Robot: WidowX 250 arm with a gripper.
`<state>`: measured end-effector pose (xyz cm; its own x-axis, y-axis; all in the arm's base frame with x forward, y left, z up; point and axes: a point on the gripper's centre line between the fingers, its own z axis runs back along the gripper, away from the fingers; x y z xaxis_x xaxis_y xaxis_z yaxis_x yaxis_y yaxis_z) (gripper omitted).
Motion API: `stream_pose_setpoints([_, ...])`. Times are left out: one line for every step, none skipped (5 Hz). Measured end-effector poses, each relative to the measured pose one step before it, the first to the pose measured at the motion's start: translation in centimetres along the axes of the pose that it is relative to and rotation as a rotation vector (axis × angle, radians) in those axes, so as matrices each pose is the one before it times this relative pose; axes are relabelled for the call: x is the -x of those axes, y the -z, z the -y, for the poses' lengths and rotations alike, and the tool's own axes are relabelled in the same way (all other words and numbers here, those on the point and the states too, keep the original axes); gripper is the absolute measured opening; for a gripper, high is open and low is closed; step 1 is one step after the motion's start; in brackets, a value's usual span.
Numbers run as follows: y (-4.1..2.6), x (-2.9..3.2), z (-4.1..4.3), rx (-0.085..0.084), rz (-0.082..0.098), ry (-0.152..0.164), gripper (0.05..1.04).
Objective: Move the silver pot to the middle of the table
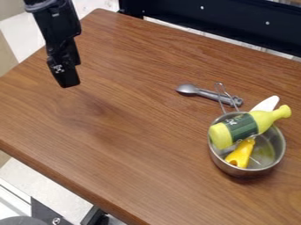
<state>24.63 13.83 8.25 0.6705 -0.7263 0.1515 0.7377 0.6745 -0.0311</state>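
Observation:
The gripper (68, 79) hangs over the left part of the wooden table (135, 145), well to the left of the pot. The silver pot (218, 159) stands at the table's right side, its wire handle pointing up and away toward the spoon. Across the pot's top lies a yellow-green bottle (241, 127) with a dark green label. Inside the pot are a yellow object (240, 154) and a white-ended thing (267, 103) that sticks out past the back rim.
A grey spoon (207, 93) lies on the table just behind the pot, close to its wire handle. A dark rail (217, 22) runs along the table's back edge. The table's front edge slopes down from the left toward the bottom.

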Motion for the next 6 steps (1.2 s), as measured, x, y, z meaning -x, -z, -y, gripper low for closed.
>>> stream_pose_setpoints([0.724,0.108,0.261,0.0272,-0.0041,-0.0120,1.000])
stream_pose_setpoints([0.559,-0.607,0.195,-0.0041,0.0018,-0.0900,1.000])
stream_pose_setpoints([0.690,-0.927,0.777,0.0110,0.0398,-0.1253,1.000])
stream_pose_setpoints([-0.567,-0.750,1.310,0.0088,0.0504,-0.1302,1.000])
stream_pose_setpoints([-0.473,-0.392,1.854,-0.0026,0.0372,-0.1180,1.000])
stream_pose_setpoints([0.306,-1.159,1.401,-0.0262,0.0307,-0.1363,1.000])
